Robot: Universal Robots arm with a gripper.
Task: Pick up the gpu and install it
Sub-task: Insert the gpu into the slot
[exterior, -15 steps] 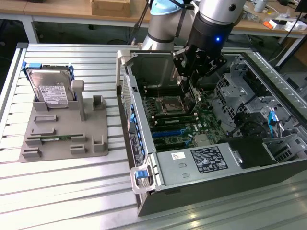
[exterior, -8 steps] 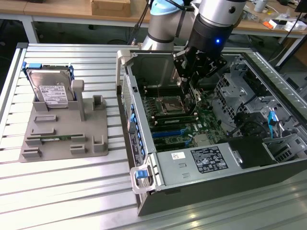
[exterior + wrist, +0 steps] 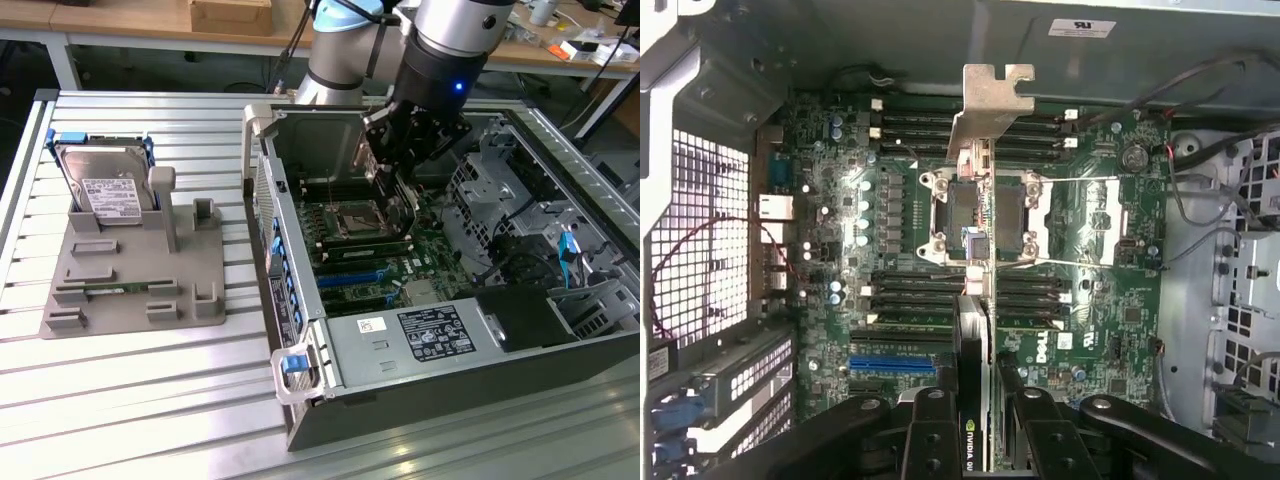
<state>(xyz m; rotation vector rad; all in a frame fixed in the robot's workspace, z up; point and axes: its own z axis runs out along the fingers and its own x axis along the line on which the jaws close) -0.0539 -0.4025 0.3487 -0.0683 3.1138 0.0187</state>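
My gripper point(image 3: 397, 160) hangs inside the open computer case point(image 3: 400, 390), above the motherboard point(image 3: 375, 255). It is shut on the gpu point(image 3: 383, 188), a thin dark card held on edge. The wrist view looks along the gpu point(image 3: 975, 370), whose silver bracket point(image 3: 990, 100) points away from the camera. The black fingers point(image 3: 930, 430) clamp the card on both sides. The card hovers over the processor socket point(image 3: 975, 215), clear of the board. A blue expansion slot point(image 3: 890, 362) lies on the board beside the card's near end.
A grey holder point(image 3: 130, 290) on the exterior view's left carries a silver hard drive point(image 3: 105, 185) in a blue frame and a green memory stick point(image 3: 110, 290). Case walls, a drive cage point(image 3: 490, 180) and cables point(image 3: 520, 260) surround the board. The slatted metal table point(image 3: 120, 400) lies around the case.
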